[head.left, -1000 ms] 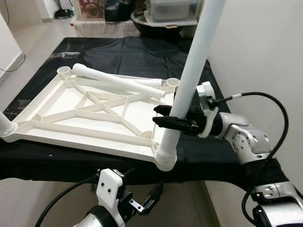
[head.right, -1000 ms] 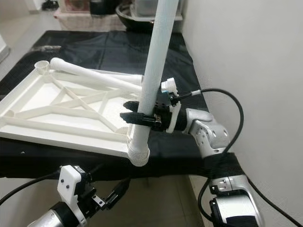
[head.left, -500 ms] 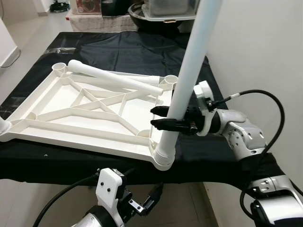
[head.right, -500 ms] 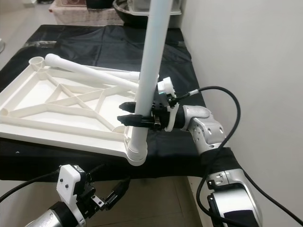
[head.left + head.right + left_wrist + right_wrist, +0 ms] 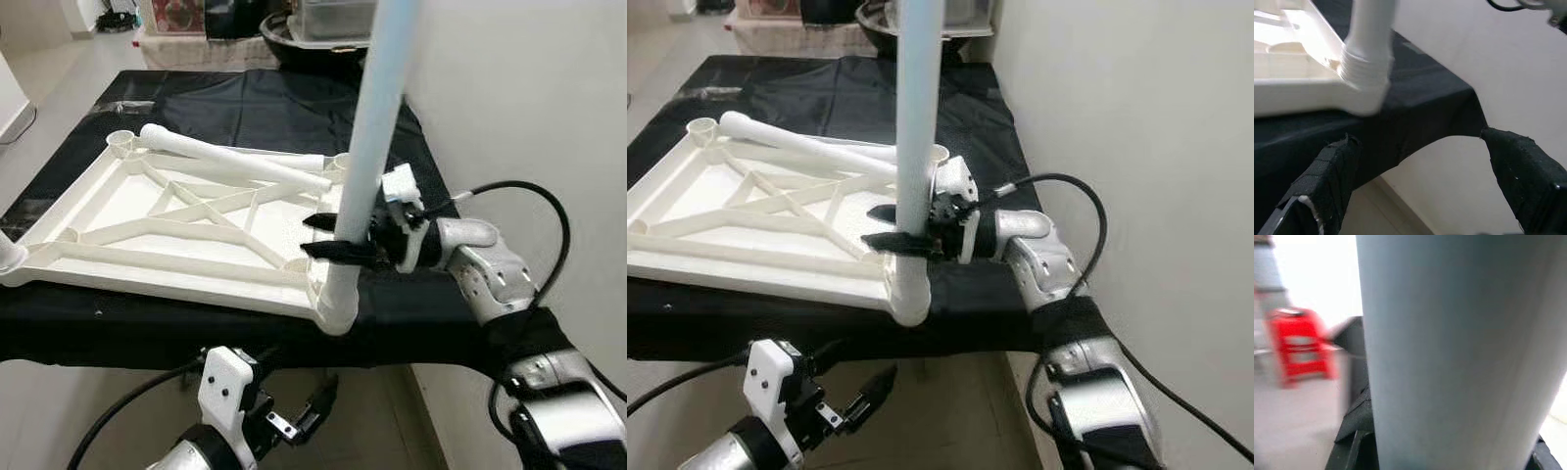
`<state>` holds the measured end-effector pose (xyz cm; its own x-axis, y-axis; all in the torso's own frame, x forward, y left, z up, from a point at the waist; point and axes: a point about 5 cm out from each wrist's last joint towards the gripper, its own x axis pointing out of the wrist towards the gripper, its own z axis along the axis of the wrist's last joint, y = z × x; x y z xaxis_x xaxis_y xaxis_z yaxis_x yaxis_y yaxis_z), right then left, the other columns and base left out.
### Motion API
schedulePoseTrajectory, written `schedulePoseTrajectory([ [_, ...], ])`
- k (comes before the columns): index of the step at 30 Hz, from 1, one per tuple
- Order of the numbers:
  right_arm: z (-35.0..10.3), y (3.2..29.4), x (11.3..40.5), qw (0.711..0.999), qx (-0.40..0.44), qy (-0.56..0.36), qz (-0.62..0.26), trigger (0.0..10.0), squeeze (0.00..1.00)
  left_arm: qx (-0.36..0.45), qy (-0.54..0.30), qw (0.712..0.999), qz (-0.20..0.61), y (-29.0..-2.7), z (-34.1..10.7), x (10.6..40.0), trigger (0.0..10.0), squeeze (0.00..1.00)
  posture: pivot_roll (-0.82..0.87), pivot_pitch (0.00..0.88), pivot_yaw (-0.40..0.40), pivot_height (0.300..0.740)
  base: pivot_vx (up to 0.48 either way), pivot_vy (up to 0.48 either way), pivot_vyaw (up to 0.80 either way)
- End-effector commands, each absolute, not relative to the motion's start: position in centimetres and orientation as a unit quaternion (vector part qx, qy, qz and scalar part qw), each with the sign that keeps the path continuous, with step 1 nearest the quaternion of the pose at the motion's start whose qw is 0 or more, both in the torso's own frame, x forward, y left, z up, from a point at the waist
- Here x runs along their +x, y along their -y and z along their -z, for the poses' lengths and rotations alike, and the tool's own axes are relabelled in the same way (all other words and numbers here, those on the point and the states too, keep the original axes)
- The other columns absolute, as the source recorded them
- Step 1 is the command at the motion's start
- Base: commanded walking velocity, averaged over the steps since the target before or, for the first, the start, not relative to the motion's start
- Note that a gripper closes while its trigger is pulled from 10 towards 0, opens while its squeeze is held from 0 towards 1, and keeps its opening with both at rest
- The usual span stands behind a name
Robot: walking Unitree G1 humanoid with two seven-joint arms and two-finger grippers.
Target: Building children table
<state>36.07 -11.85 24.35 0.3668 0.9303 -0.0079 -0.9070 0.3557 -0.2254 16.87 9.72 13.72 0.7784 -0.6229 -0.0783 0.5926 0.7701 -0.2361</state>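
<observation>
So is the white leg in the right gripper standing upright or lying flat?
Upright, nearly vertical: the leg rises from the tabletop's near corner socket, with the right gripper shut on it.

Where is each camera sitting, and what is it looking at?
Left and right eye views: on the head, looking down at the white tabletop, the right gripper holding the table leg.
Left wrist view: looks past black fingers up at the leg's threaded end.
Right wrist view: pressed close against the leg.
All views share that leg.
</observation>
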Motion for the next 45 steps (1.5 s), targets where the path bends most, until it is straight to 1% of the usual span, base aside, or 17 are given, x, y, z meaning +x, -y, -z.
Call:
schedulePoseTrajectory([
  [1,-21.3,13.4,37.2,0.872,-0.114,-0.001,-0.476,10.0,0.0,-0.095,-0.093,0.937,0.322,-9.7,-13.1,16.6,10.0,0.0,0.09,0.177,-0.055,0.74,0.0,0.0,0.0],
  [2,-21.3,13.4,37.2,0.872,-0.114,-0.001,-0.476,10.0,0.0,-0.095,-0.093,0.937,0.322,-9.7,-13.1,16.6,10.0,0.0,0.09,0.177,-0.055,0.74,0.0,0.0,0.0],
  [3,-21.2,13.6,37.8,0.891,-0.113,-0.005,-0.439,10.0,0.0,-0.094,-0.094,0.938,0.322,-9.7,-13.1,16.6,10.0,0.0,0.09,0.174,-0.058,0.74,0.0,0.0,0.0],
  [4,-21.2,13.6,37.8,0.891,-0.113,-0.005,-0.439,10.0,0.0,-0.094,-0.094,0.938,0.322,-9.7,-13.1,16.6,10.0,0.0,0.09,0.174,-0.058,0.74,0.0,0.0,0.0],
  [6,-20.8,13.8,38.4,0.918,-0.102,-0.015,-0.383,10.0,0.0,-0.093,-0.093,0.938,0.321,-9.7,-13.1,16.6,10.0,0.0,0.09,0.169,-0.061,0.74,0.0,0.0,0.0],
  [7,-20.8,13.8,38.4,0.918,-0.102,-0.015,-0.383,10.0,0.0,-0.093,-0.093,0.938,0.321,-9.7,-13.1,16.6,10.0,0.0,0.09,0.169,-0.061,0.74,0.0,0.0,0.0],
  [8,-20.3,13.9,38.8,0.937,-0.086,-0.033,-0.338,10.0,0.0,-0.093,-0.094,0.938,0.321,-9.6,-13.0,16.6,10.0,0.0,0.09,0.169,-0.061,0.74,0.0,0.0,0.0],
  [11,-20.0,14.0,39.1,0.949,-0.073,-0.041,-0.305,10.0,0.0,-0.092,-0.094,0.938,0.321,-9.6,-13.0,16.6,10.0,0.0,0.09,0.167,-0.061,0.74,0.0,0.0,0.0],
  [17,-19.6,14.9,39.8,0.981,0.018,-0.046,-0.189,10.0,0.0,-0.091,-0.095,0.937,0.322,-9.6,-12.9,16.5,10.0,0.0,0.09,0.159,-0.062,0.74,0.0,0.0,0.0],
  [23,-19.3,15.3,39.9,0.995,0.038,-0.028,-0.09,10.0,0.0,-0.09,-0.094,0.937,0.324,-9.6,-13.0,16.6,10.0,0.0,0.08,0.162,-0.062,0.74,0.0,0.0,0.0],
  [24,-19.3,15.3,39.9,0.995,0.038,-0.028,-0.09,10.0,0.0,-0.09,-0.094,0.937,0.324,-9.6,-13.0,16.6,10.0,0.0,0.08,0.162,-0.062,0.74,0.0,0.0,0.0],
  [27,-19.5,14.3,39.0,0.998,0.018,0.01,-0.064,10.0,0.0,-0.09,-0.094,0.937,0.324,-9.6,-13.0,16.7,10.0,0.0,0.08,0.167,-0.059,0.74,0.0,0.0,0.0],
  [33,-19.7,13.3,38.1,1.0,0.001,0.028,-0.011,10.0,0.0,-0.09,-0.093,0.937,0.323,-9.6,-13.0,16.9,10.0,0.0,0.08,0.168,-0.053,0.74,0.0,0.0,0.0],
  [39,-20.0,12.5,37.8,0.999,-0.02,0.025,0.04,10.0,0.0,-0.089,-0.093,0.937,0.324,-9.7,-13.0,16.9,10.0,0.0,0.08,0.168,-0.053,0.74,0.0,0.0,0.0],
  [41,-20.0,12.5,37.8,0.999,-0.02,0.025,0.04,10.0,0.0,-0.089,-0.093,0.937,0.324,-9.7,-13.0,16.9,10.0,0.0,0.08,0.168,-0.053,0.74,0.0,0.0,0.0],
  [43,-20.0,12.2,37.9,0.996,-0.001,0.006,0.094,10.0,0.0,-0.089,-0.093,0.937,0.324,-9.6,-13.0,17.0,10.0,0.0,0.08,0.168,-0.055,0.74,0.0,0.0,0.0],
  [45,-20.0,12.2,37.9,0.996,-0.001,0.006,0.094,10.0,0.0,-0.089,-0.093,0.937,0.324,-9.6,-13.0,17.0,10.0,0.0,0.08,0.168,-0.055,0.74,0.0,0.0,0.0],
])
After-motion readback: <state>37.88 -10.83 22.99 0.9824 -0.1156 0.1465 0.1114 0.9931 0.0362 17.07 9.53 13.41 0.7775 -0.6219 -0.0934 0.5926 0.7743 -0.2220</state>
